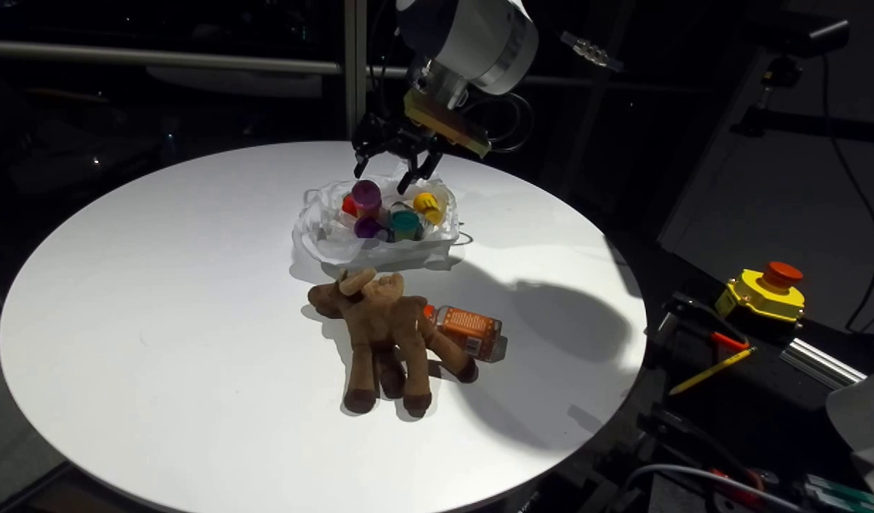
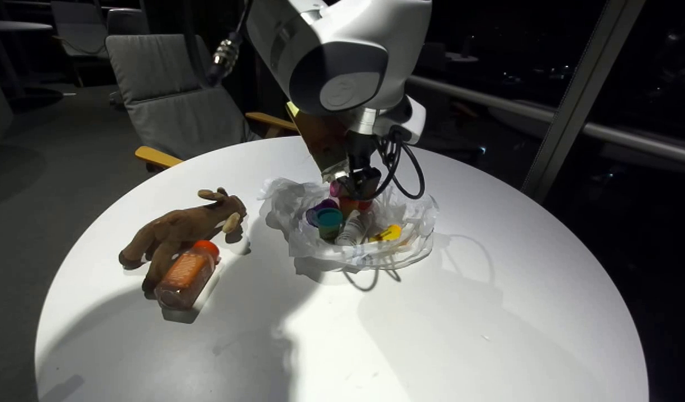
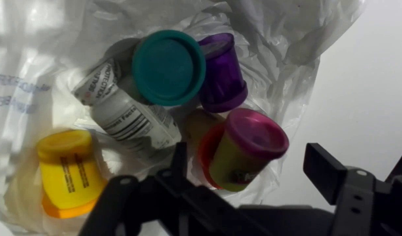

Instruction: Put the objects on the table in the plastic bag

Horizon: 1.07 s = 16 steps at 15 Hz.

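With jaws parted and gripping nothing, poised over the plastic bag point(image 1: 387, 254), probably for dropping things in. Stocked already with magenta-lidded tub point(image 3: 248, 150), teal-lidded tub point(image 3: 168, 68), yellow tub point(image 3: 70, 173) and white bottle point(image 3: 135, 116), presumably kept from rolling by its cupped shape. Still to fetch from the desk point(image 1: 194, 349): plush toy point(image 1: 380, 324) and, close beside, orange-labelled bottle point(image 2: 187, 274).

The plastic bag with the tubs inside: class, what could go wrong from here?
The brown plush toy looks bulky and may not fit atop the tubs in the plastic bag. The orange-labelled bottle lies on its side and could roll if nudged. The open gripper over the bag might snag its loose plastic.
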Each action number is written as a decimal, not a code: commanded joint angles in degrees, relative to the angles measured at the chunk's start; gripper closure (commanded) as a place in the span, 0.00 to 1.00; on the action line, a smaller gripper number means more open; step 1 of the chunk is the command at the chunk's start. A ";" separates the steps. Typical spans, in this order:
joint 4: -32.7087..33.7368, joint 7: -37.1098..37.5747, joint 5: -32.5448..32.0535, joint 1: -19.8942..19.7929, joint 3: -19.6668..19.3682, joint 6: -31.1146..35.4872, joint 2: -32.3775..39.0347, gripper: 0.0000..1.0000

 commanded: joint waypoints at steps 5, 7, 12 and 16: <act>-3.12 -2.31 6.10 -4.14 3.89 -0.96 -9.11 0.00; -4.30 -2.89 8.37 -4.62 4.24 -3.97 -12.03 0.00; -13.97 -3.71 5.31 0.17 -0.84 -19.36 -23.91 0.00; -26.24 -8.29 1.94 5.46 -2.46 -20.86 -32.08 0.00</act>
